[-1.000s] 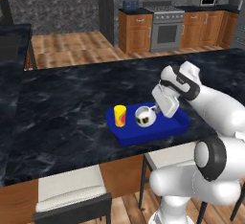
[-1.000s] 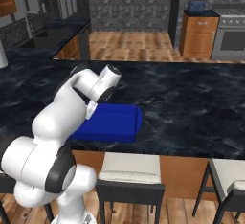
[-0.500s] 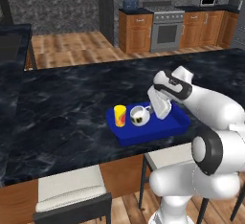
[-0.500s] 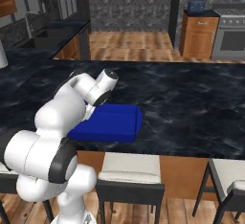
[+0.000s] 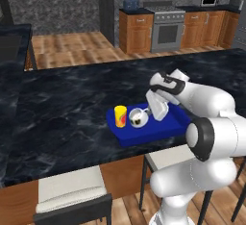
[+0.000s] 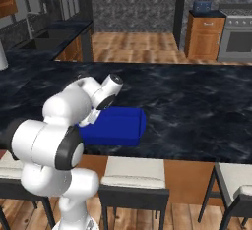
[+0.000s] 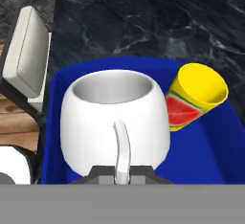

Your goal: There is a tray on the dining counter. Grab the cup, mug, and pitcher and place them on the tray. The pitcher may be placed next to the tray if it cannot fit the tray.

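Observation:
A bright blue tray (image 5: 166,127) lies on the dining counter (image 5: 67,108), near its front edge. On the tray's left end stands the yellow cup (image 5: 120,116), which carries a watermelon picture (image 7: 179,113). My gripper (image 7: 122,173) is shut on the handle of the white mug (image 7: 115,117). The mug (image 5: 138,117) is tilted, low over the tray and just right of the cup. In the right base view my arm hides the mug and part of the tray (image 6: 120,126). A pale thing (image 6: 2,56) is cut off by the left edge there, and I cannot tell if it is the pitcher.
Padded stools (image 5: 72,185) (image 6: 133,172) stand under the counter's front edge. The black marble top (image 6: 197,106) stretches to both sides of the tray. Wooden cabinets and a stove (image 5: 168,31) line the far wall.
My hand has moved the mug a little down and left, closer to the yellow cup. The cup and tray have not moved.

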### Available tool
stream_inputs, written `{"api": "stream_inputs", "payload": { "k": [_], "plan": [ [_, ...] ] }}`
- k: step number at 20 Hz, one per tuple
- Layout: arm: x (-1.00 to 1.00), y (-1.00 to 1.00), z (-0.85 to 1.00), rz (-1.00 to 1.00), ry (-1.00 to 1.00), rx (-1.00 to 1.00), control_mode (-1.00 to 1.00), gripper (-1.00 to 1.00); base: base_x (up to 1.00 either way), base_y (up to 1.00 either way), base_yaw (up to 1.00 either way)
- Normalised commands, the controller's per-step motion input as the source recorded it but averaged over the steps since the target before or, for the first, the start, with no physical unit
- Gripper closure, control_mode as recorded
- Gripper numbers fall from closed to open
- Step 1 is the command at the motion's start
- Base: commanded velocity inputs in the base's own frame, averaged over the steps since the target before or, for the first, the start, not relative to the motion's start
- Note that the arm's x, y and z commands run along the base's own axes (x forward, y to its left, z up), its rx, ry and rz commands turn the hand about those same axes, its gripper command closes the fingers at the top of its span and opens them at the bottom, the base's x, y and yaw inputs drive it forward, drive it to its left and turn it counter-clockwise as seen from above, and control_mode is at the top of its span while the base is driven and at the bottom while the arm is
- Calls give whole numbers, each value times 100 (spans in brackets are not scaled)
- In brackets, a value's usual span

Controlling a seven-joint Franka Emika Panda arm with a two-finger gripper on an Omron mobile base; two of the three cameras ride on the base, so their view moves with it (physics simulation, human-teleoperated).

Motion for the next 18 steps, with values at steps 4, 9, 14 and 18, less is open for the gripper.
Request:
{"api": "stream_inputs", "payload": {
  "k": [4, 9, 14, 18],
  "plan": [
    [9, 10, -34, 0, 0, 0, -100, 100, 0, 0, 0],
    [7, 19, -28, 0, 0, 0, -100, 100, 0, 0, 0],
    [0, 17, -26, 0, 0, 0, -100, 100, 0, 0, 0],
    [0, 12, -25, 0, 0, 0, -100, 100, 0, 0, 0]
  ]
}}
